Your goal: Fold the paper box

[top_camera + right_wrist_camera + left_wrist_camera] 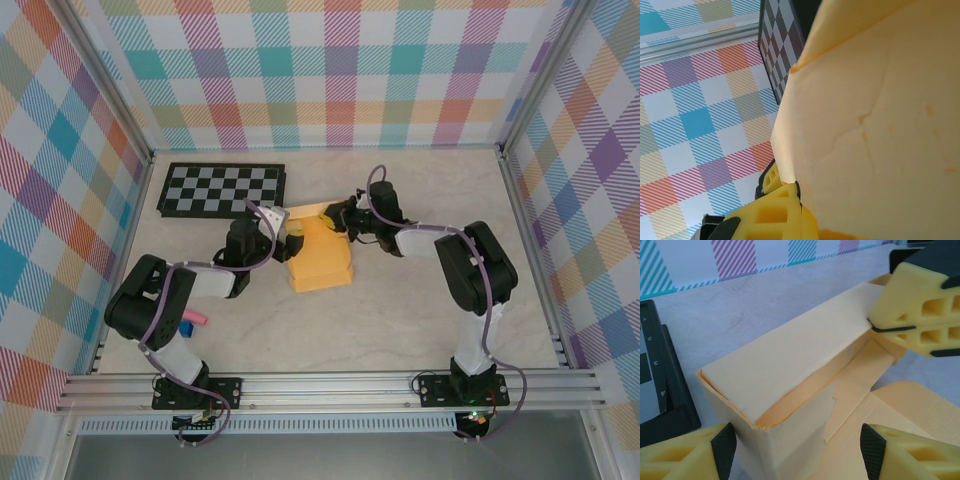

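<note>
Left wrist: wide claw astride box

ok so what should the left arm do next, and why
Probably close the left gripper on the near corner of the paper box: its open fingers straddle it, while the right gripper pinches the far flap.

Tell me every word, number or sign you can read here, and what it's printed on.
"3": on the black rim of the checkerboard, lying sideways.
"4": on the same rim, next to the 3.
"2": on the same rim, on the other side of the 3.
One more mark further along that rim is too blurred to read.
The paper box carries no print that I can see.
</note>
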Controlling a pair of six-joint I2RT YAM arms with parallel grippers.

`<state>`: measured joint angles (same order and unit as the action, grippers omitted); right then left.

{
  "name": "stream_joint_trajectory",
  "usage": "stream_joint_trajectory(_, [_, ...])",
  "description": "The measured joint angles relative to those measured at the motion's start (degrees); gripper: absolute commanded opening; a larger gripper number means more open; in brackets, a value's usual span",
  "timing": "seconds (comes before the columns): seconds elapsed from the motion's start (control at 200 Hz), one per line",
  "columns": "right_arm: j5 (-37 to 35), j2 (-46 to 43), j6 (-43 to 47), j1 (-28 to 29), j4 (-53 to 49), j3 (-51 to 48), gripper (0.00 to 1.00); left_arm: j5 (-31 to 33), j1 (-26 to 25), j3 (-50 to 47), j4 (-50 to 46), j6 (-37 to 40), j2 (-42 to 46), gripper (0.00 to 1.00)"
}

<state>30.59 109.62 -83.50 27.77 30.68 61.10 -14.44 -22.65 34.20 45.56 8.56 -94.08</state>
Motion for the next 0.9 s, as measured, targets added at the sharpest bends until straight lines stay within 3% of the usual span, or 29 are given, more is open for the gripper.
stream_joint_trajectory(0.27, [-0.11, -5.68, 0.57, 0.09, -3.02, -4.72, 0.00, -2.89, -0.13, -5.27, 0.00, 0.26, 2.01, 0.68])
stream_joint_trajectory(0.58, [-0.09, -5.66, 0.87, 0.09, -3.19, -7.43, 0.00, -1.07, -0.42, -2.56, 1.60, 1.29, -1.90, 0.69])
stream_joint_trajectory(0.825, [-0.11, -5.66, 1.49, 0.09, -3.15, -7.50, 0.00, -0.92, -0.74, -0.17, 2.43, 3.43, -4.52, 0.52])
stream_joint_trajectory(0.9, [-0.13, -5.66, 1.60, 0.07, -3.15, -7.74, 0.00, -0.72, -0.79, -0.17, 2.67, 3.54, -4.66, 0.50])
